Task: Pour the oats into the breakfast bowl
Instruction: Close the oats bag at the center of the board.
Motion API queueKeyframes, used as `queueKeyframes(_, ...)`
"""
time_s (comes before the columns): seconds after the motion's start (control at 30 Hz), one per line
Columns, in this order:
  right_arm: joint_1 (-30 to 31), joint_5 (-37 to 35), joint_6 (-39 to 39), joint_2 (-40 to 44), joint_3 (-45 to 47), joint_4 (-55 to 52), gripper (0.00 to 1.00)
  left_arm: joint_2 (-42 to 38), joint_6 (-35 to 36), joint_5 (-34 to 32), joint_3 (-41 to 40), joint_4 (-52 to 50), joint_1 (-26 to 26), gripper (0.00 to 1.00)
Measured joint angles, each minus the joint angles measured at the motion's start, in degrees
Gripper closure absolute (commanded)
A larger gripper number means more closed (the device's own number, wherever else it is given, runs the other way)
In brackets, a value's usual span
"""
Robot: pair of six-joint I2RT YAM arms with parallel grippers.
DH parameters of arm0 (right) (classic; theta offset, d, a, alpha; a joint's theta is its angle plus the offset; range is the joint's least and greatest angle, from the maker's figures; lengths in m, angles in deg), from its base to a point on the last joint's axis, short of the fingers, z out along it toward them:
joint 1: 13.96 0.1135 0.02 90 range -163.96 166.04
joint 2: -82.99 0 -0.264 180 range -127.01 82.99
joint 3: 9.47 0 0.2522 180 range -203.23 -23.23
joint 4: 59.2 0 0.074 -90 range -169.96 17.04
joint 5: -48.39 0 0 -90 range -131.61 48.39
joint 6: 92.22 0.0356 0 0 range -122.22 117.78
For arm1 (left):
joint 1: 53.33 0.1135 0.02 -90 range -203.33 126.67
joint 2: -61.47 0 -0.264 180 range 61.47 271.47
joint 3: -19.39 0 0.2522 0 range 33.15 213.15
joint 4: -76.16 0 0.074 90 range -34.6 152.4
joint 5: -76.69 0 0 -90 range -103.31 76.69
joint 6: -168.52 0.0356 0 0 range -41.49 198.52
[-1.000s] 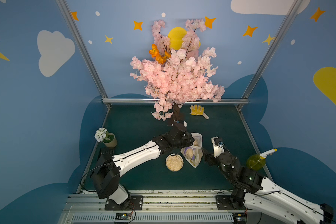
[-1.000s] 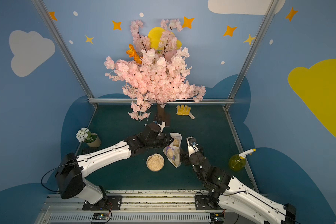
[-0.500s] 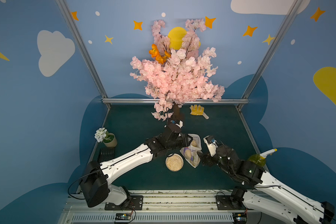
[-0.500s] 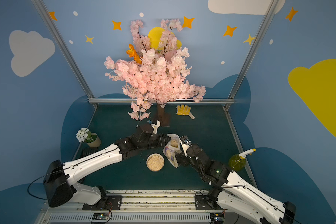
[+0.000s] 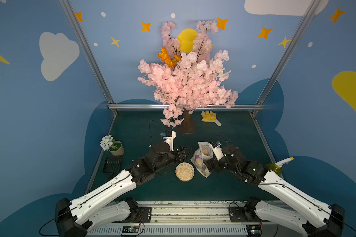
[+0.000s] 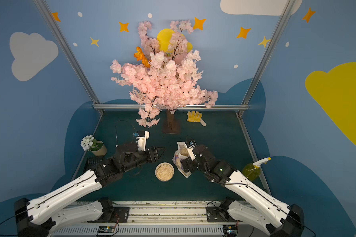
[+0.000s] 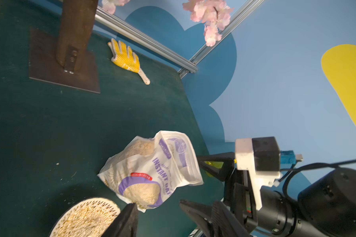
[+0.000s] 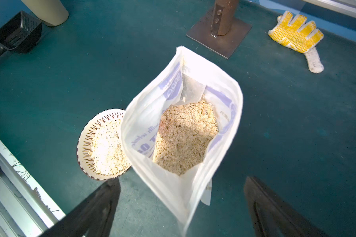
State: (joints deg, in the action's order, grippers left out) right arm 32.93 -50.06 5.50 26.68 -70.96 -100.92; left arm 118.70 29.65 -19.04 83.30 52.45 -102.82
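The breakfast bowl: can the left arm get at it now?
Probably yes: the left tool is open close by the breakfast bowl with nothing between them; the oats bag stands aside.

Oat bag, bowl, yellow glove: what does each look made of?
Oat bag: thin flexible plastic film, glossy, part clear and part white with purple print; it creases and the oats show through.
Bowl: probably glazed ceramic or hard plastic, cream, with a smooth rim and slit pattern on its wall; can't tell which.
Glove: knitted white fabric with a yellow dotted coating, likely rubber, and a fuzzy cuff.
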Motion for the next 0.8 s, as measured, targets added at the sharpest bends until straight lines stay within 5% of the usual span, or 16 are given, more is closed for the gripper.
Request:
queueKeyframes(0.37, -2.8, 5.0, 0.0, -7.6, -3.5, 2.5, 0.06, -3.6, -0.6, -0.5, -5.7, -0.3, 0.0, 0.35)
queueKeyframes(0.47, -2.8, 5.5, 0.2, -7.7, -3.7, 3.2, 0.36, -3.6, -0.6, -0.5, -5.7, -0.1, 0.0, 0.35)
queueKeyframes(0.53, -2.8, 4.8, 0.1, -7.7, -3.8, 3.3, 0.69, -3.5, -0.6, -0.5, -5.7, 0.1, 0.0, 0.35)
queueKeyframes(0.6, -2.9, 3.9, -0.1, -7.4, -3.8, 2.9, 0.89, -3.3, -0.6, -0.5, -5.7, 0.2, 0.0, 0.35)
queueKeyframes(0.67, -2.9, 2.9, 0.1, -6.9, -3.9, 1.8, 1.0, -2.8, -0.6, -0.5, -5.7, 0.5, 0.0, 0.35)
queueKeyframes(0.8, -2.9, 2.1, -0.2, -5.9, -5.1, -2.1, 1.0, -1.7, -0.7, -0.3, -5.7, 1.0, 0.0, 0.36)
